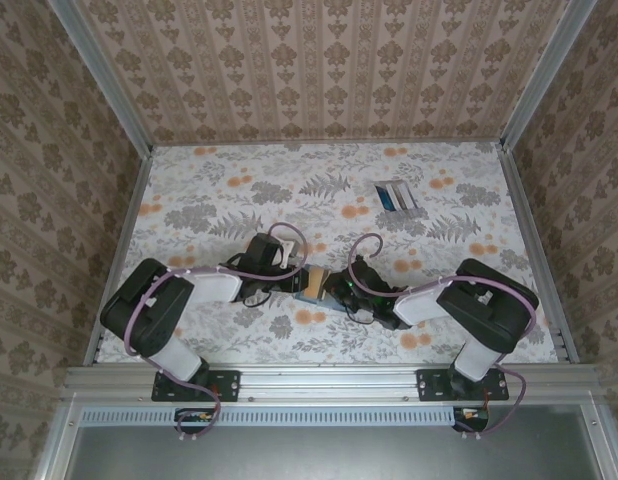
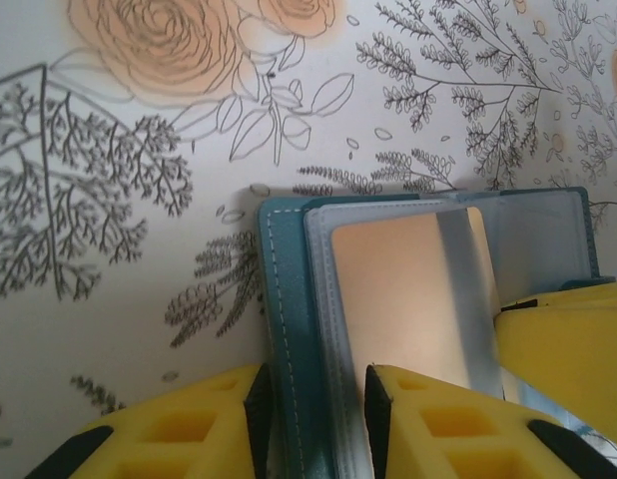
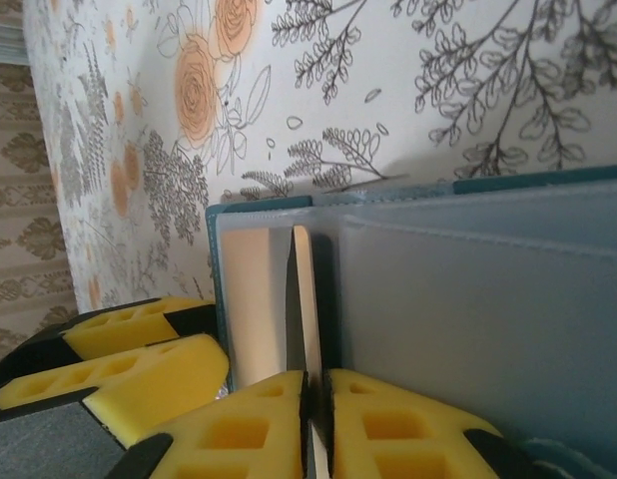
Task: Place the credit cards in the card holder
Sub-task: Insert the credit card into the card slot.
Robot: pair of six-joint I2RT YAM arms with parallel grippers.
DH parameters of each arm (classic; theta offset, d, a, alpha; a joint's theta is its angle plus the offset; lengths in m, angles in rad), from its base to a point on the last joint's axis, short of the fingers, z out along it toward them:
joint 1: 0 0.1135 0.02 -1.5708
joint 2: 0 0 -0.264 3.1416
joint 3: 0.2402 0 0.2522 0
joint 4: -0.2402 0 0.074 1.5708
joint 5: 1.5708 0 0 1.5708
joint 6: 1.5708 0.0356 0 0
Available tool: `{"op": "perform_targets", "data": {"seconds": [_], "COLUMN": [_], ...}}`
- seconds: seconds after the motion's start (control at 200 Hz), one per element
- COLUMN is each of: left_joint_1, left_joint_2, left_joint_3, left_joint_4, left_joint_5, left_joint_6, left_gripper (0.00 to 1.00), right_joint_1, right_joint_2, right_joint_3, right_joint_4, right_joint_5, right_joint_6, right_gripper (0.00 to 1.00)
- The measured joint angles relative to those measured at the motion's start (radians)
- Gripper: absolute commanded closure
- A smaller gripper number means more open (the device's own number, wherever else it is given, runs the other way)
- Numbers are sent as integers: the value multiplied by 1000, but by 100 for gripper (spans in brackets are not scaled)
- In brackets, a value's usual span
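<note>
The card holder (image 2: 287, 299) lies open at the centre of the table (image 1: 239, 190), between the two arms. The left gripper (image 2: 313, 381) is open around its near edge: one finger sits outside the teal cover, the other inside, with the edge loose between them. The right gripper (image 3: 313, 384) is closed on the near end of the orange-tan credit card (image 2: 408, 299), which the right wrist view shows edge-on between the two fingers. The card's axis runs straight ahead of the right gripper, away from the fingertips and into the holder alongside the pocket leaf. The left wrist view suggests that part of the card already sits behind clear plastic, but the depth of seating cannot be determined. The coming move therefore depends on this alignment: any further travel should follow the card's own axis, with the left gripper bracing the holder against that push. The right arm is the working arm for the card. The remaining cards stand in the card stand (image 1: 397, 196) at the far right of the table, well apart from both grippers and nearer the right arm
</note>
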Motion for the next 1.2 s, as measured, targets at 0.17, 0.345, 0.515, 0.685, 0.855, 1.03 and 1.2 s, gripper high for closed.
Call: {"op": "perform_targets", "data": {"seconds": [0.17,0.345,0.515,0.685,0.855,1.03,1.2], "left_joint_1": [5,7,5,-2,0,0,-1], "left_joint_2": [-57,-56,-56,-49,-47,-47,-55], "left_joint_3": [-32,-34,-50,-52,-58,-68,-69], "left_joint_4": [-53,-56,-34,-27,-5,16,5], "left_joint_5": [0,14,40,68,75,79,79], "left_joint_6": [-20,-28,-51,-76,-121,-156,-158], "left_gripper": [61,64,70,72,72,72,67], "right_joint_1": [6,17,31,33,33,33,34], "right_joint_2": [-44,-50,-48,-16,3,4,-16], "right_joint_3": [34,57,65,101,127,129,128], "right_joint_4": [-138,-208,-237,-242,-260,-263,-291], "right_joint_5": [-1,-5,-11,-29,-32,-34,-32], "right_joint_6": [-16,-30,-31,-31,-34,-39,-67], "right_gripper": [74,82,84,77,78,78,76]}}
